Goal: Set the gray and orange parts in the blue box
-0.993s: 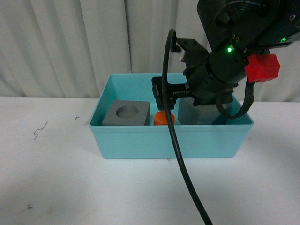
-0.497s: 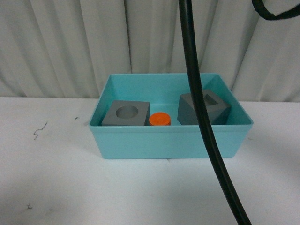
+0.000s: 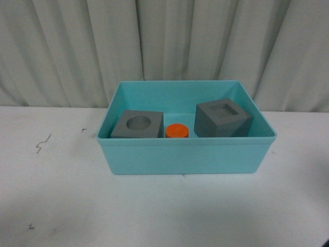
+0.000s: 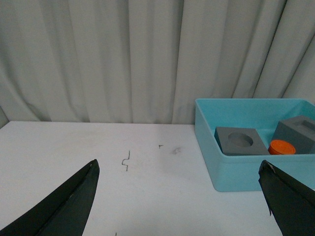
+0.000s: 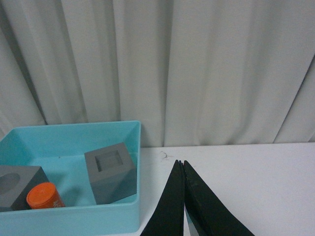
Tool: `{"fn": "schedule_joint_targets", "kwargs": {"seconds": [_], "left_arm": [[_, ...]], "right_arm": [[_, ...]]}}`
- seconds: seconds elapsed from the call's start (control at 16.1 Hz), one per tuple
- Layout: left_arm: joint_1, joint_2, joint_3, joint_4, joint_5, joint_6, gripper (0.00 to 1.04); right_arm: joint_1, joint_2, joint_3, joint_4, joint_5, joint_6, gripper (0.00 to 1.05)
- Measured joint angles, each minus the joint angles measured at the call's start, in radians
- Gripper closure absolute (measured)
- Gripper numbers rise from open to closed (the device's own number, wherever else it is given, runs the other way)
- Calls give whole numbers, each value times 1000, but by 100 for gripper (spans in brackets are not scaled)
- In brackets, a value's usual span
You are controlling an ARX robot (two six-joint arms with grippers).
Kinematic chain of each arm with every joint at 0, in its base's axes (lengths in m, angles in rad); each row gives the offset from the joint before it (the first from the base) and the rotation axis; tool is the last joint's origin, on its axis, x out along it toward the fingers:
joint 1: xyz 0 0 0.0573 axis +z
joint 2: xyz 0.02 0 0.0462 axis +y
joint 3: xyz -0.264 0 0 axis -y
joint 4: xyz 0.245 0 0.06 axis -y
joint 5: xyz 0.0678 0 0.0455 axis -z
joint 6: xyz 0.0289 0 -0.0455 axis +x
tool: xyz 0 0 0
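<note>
White table [image 3: 61, 206] before a pleated curtain [image 3: 67, 46], with small dark scuff marks [image 3: 43, 143] on the table's left part. Only a tiny dark bit of an arm appears in the front view, at the bottom right corner. Left gripper [image 4: 179, 196], seen from its wrist camera: two dark fingers [image 4: 64, 204] set wide apart with nothing between them; their bases are cut off by the picture edge. The marks lie ahead of the gap between the jaws, and the blue box [image 4: 246, 177] stands ahead of the finger on the box side. Inside the box, in the front view from left to right: the gray cube with a round recess [image 3: 138, 125], the orange cylinder [image 3: 177, 130] touching or just beside it, and the gray cube with a square recess [image 3: 223, 118], turned at an angle and standing apart. The near wall of the box [image 3: 185, 154] hides the lower parts of all three; any printing on the cylinder cannot be made out. Right gripper [image 5: 182, 164], seen from its wrist camera: both fingers [image 5: 170, 206] pressed together, tips meeting, nothing held; the box [image 5: 74, 219] lies just beside them, partly cut off.
</note>
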Motion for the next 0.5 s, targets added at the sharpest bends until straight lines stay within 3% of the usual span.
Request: {"fn": "schedule_joint_targets", "kwargs": {"seconds": [0.19, 0.5], "left_arm": [[0, 0, 0, 0, 0, 0, 7], [0, 0, 0, 0, 0, 0, 7]], "right_arm": [[-69, -128, -101, -2, -64, -1, 103], [-101, -193, -154, -27, -103, -1, 103]]}}
